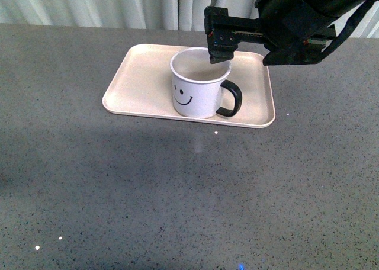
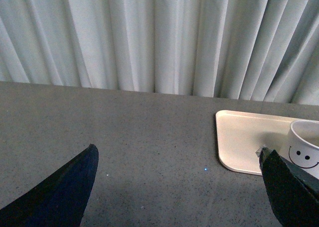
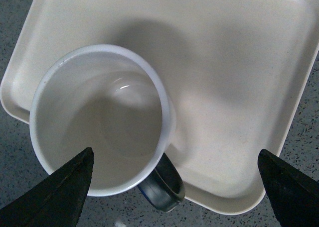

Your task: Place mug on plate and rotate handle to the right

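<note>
The white mug (image 1: 198, 86) with a black smiley face stands upright on the pale plate (image 1: 133, 80), near its front edge. Its black handle (image 1: 231, 99) points to the right and a little toward me. My right gripper (image 1: 237, 48) hangs open just above and behind the mug, touching nothing. In the right wrist view the empty mug (image 3: 99, 117) and its handle (image 3: 162, 184) lie below the open gripper (image 3: 174, 179) on the plate (image 3: 234, 87). My left gripper (image 2: 179, 182) is open and empty over bare table; the plate (image 2: 244, 137) and mug (image 2: 304, 150) show beside it.
The grey speckled table (image 1: 177, 193) spreads around the plate. A pale pleated curtain (image 1: 118, 3) hangs behind the table's far edge. The right arm's dark body (image 1: 308, 21) fills the upper right of the front view.
</note>
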You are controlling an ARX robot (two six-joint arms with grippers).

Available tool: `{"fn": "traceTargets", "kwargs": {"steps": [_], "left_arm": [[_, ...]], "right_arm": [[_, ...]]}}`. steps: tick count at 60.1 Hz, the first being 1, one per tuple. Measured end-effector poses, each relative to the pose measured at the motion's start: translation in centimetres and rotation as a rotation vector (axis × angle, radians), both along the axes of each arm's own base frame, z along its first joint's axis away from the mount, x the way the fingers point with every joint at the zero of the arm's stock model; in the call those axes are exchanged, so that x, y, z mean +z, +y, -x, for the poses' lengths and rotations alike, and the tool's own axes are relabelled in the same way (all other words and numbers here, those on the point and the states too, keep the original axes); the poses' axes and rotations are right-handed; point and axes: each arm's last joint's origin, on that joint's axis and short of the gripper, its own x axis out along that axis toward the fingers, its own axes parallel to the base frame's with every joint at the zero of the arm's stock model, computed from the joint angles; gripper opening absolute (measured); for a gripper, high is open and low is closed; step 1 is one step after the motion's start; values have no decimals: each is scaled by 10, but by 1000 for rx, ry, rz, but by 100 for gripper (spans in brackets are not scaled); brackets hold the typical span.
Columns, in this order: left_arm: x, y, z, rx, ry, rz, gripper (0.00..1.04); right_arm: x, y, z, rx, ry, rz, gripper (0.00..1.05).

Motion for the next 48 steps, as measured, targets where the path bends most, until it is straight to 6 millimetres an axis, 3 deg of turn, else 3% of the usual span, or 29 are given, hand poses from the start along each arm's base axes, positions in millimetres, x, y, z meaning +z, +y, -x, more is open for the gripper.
{"fn": "traceTargets", "kwargs": {"steps": [2, 6, 21, 35, 48], "left_arm": [[0, 0, 0, 0, 0, 0, 95], [0, 0, 0, 0, 0, 0, 95], [0, 0, 0, 0, 0, 0, 95], [0, 0, 0, 0, 0, 0, 95], [0, 0, 0, 0, 0, 0, 95]], "right_arm": [[-1, 2, -2, -4, 5, -4, 95], [-6, 7, -8, -21, 27, -8, 78], [-19, 17, -18, -30, 84, -4, 41], [-4, 22, -26, -9, 82, 3, 5], [17, 14, -35, 133, 72, 41, 2]]}}
